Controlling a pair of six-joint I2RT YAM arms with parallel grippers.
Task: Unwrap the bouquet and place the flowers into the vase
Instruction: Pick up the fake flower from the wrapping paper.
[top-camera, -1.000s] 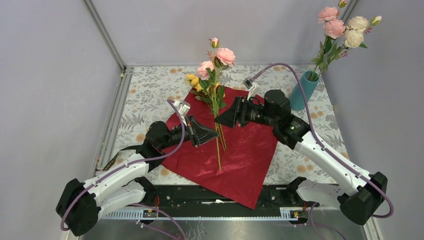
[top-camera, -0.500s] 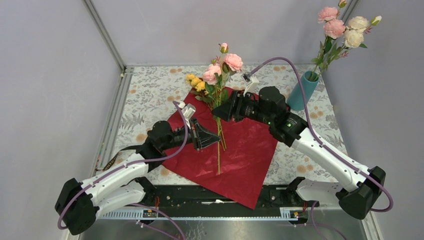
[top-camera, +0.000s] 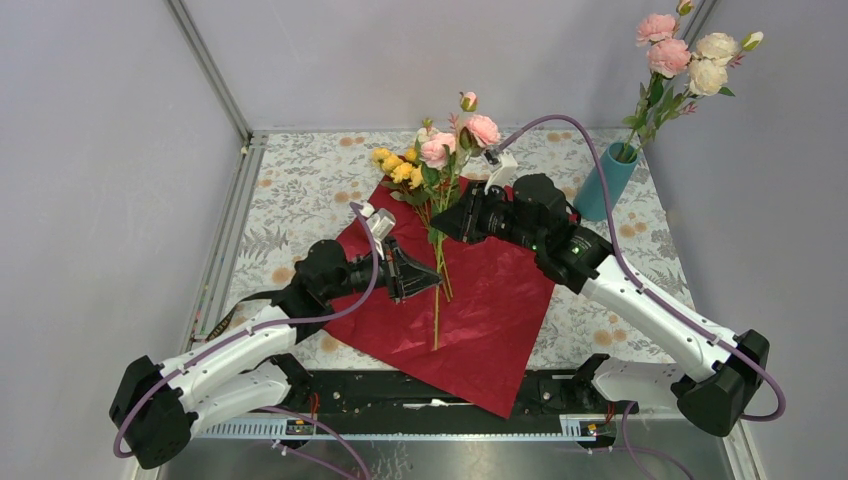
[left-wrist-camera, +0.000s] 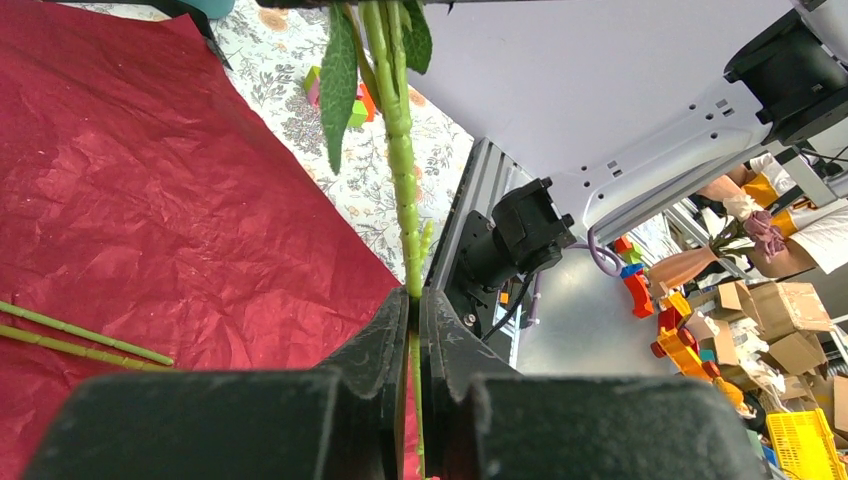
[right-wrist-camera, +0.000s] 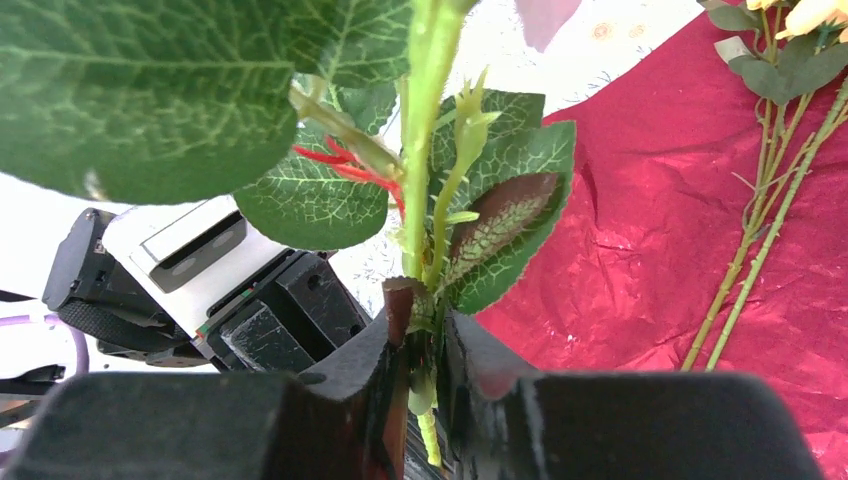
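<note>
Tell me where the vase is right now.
In the top view, the vase stands at the far right of the table, just beyond the right arm, with pink and cream flowers already in it.

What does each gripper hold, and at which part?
Both hold one pink flower by its stem: the left gripper low down, the right gripper higher, at the leaves.
</note>
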